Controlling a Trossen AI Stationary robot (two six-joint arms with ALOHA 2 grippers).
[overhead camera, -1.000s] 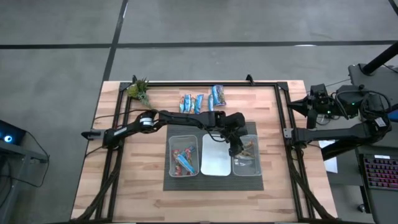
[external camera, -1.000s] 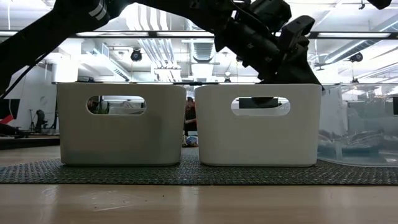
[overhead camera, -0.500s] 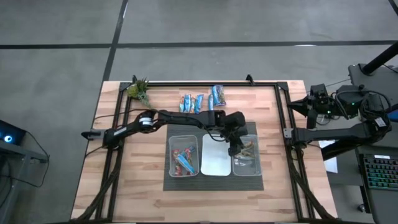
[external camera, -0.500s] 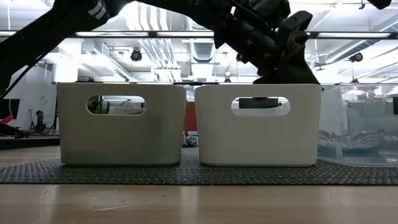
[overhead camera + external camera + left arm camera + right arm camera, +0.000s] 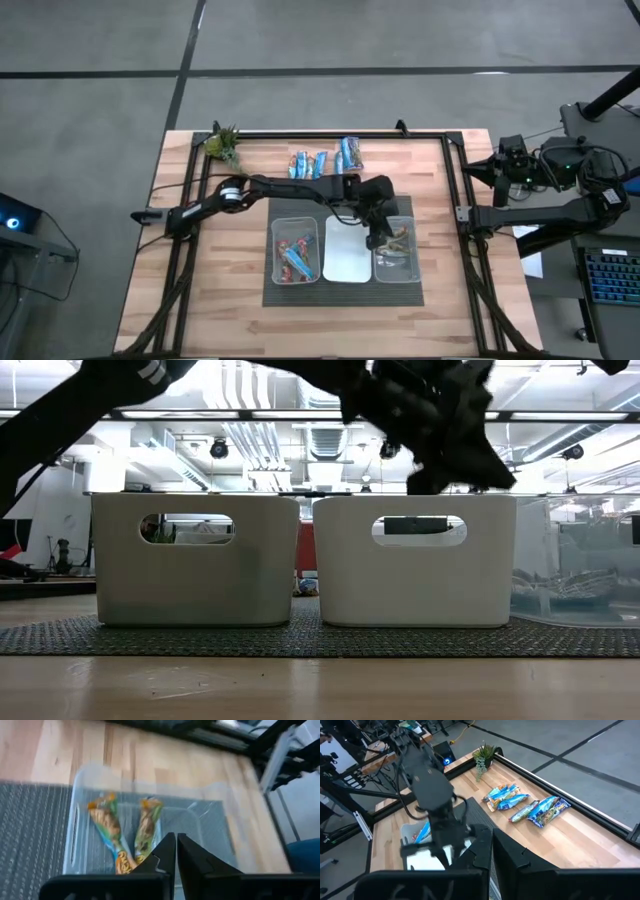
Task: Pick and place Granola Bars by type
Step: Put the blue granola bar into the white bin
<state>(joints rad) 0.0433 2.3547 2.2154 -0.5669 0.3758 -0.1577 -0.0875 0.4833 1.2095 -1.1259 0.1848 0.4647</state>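
Fingers: left gripper (image 5: 175, 851) fingers pressed together with nothing between them, above the right-hand bin; right gripper (image 5: 492, 851) fingers also closed and empty, parked over the table's right edge.
Progress: partway, by my read. Some bars are binned, a batch is not.
Left to sort: loose granola bars (image 5: 324, 160), blue wrappers, about five or six, lying on the table (image 5: 190, 300) near its far edge, well apart from the bins.
Left bin (image 5: 275, 250): several bars with blue and red wrappers.
Middle bin (image 5: 348, 270): looks empty.
Right bin (image 5: 412, 268): two tan/orange-green bars (image 5: 125, 837) lying side by side, just beyond the fingertips.
Mat: all three bins sit on the dark mat (image 5: 268, 295).
Plant: small green plant (image 5: 224, 145) at the far left corner, not part of the sort.
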